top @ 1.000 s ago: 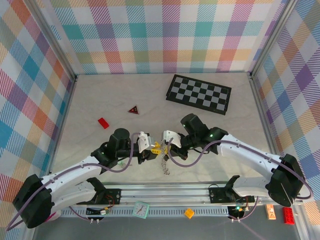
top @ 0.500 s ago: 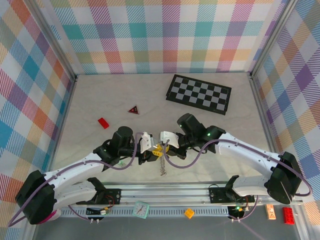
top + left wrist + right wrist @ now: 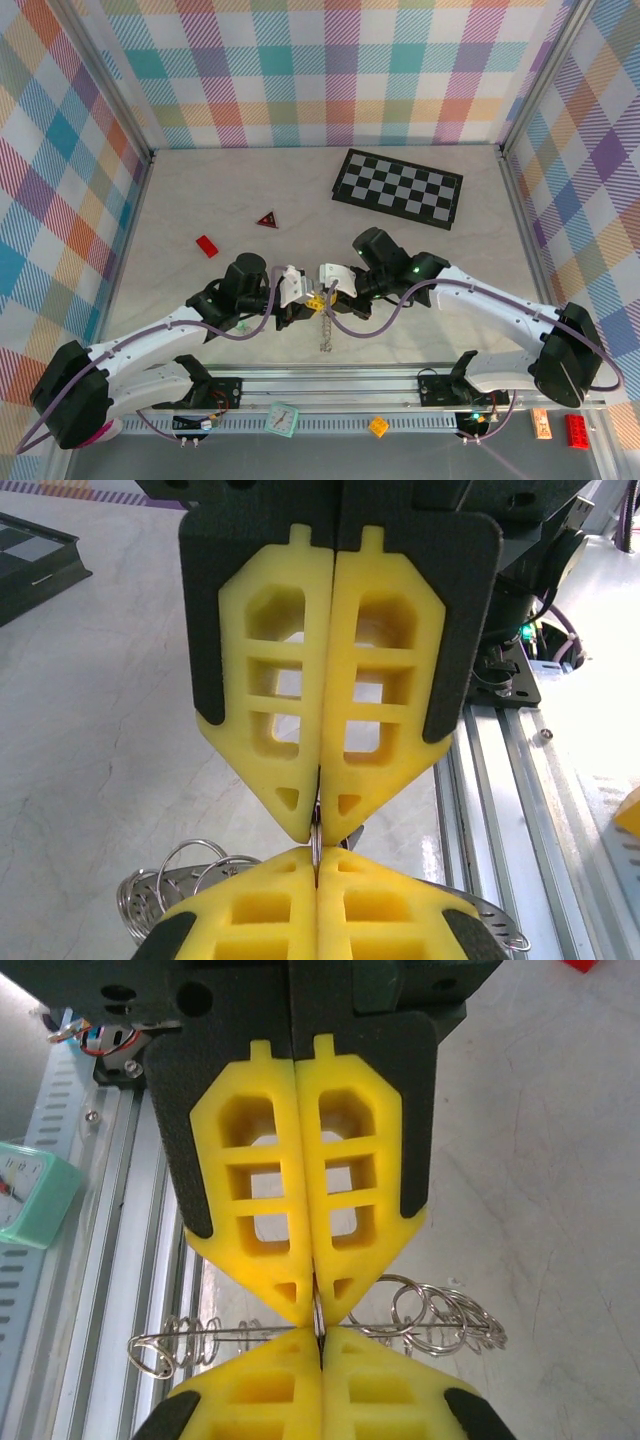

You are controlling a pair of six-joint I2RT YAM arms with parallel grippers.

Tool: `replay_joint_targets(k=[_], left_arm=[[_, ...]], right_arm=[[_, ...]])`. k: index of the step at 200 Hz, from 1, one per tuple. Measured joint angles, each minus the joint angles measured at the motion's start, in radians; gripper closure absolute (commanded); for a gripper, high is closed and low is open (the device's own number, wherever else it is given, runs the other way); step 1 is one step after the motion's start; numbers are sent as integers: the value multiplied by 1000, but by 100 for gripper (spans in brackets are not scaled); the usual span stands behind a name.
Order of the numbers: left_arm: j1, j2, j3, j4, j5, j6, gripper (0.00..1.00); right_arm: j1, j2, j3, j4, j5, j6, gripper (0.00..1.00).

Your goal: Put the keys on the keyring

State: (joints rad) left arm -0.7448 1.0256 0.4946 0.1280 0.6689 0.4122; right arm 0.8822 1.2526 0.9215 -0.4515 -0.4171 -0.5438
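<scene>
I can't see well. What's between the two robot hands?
A thin wire with small rings, pinched where the left gripper and right gripper meet, in the right wrist view.

Top: high, rear, facing down. 2 wrist views: close, opposed, sharing left pincer (image 3: 318, 825), right pincer (image 3: 316, 1310).

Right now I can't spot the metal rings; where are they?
Top view, centre: metal rings dangle below the meeting tips of left gripper and right gripper, near the front rail.

Yellow left pincer (image 3: 318, 828), silver keyring (image 3: 250, 1332), chequered black board (image 3: 397, 189)
</scene>
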Motion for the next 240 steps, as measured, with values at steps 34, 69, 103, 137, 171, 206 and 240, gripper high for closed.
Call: replay_joint_targets(k=[34,69,103,137,171,206,240], left_arm=[[0,-13,-24,49,0,-17,100],[0,-21,-87,151,0,-68,100],[0,-24,-125,233,0,-106,100],[0,-24,-146,301,0,-134,100],[0,-19,-152,351,1,-155,100],[0,-17,-161,386,1,-164,100],[0,-11,-165,401,0,-166,100]], right_arm=[[-53,-91,-120,147,-61,95,67],[-99,-148,-219,275,-117,192,63],[-98,-148,-257,342,-145,241,64],[-98,-137,-259,396,-165,261,67],[-98,-110,-259,415,-167,271,71],[-98,-105,-259,414,-156,270,78],[-98,-105,-259,414,-171,273,89]])
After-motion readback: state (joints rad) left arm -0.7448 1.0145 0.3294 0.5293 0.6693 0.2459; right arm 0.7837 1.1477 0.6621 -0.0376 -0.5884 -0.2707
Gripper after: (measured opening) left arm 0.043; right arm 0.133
